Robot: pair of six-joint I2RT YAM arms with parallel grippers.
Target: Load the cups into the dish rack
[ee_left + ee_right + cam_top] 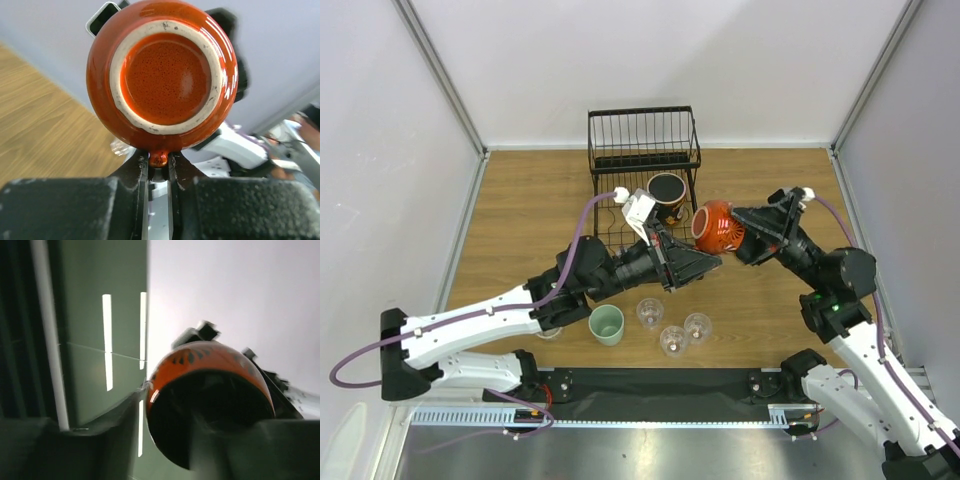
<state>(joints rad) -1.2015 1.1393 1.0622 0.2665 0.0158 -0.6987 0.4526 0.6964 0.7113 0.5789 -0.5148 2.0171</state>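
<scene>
An orange mug (717,228) hangs in the air between my two grippers, to the right of the dish rack (642,140). My left gripper (712,258) (159,160) is shut on the mug's handle, with the mug's base (167,70) facing its camera. My right gripper (740,236) (170,412) is open, one finger inside the mug (210,360) and the other outside its rim. A tan-rimmed mug (667,195) sits at the rack's middle. A mint-green cup (607,324) and three glass tumblers (672,341) stand on the table near my bases.
The rack's raised wire basket (642,128) stands against the back wall. White walls close in the table (520,220) on the left, right and back. A black mat (660,385) lies along the near edge. My left arm (500,315) stretches over the table's left half.
</scene>
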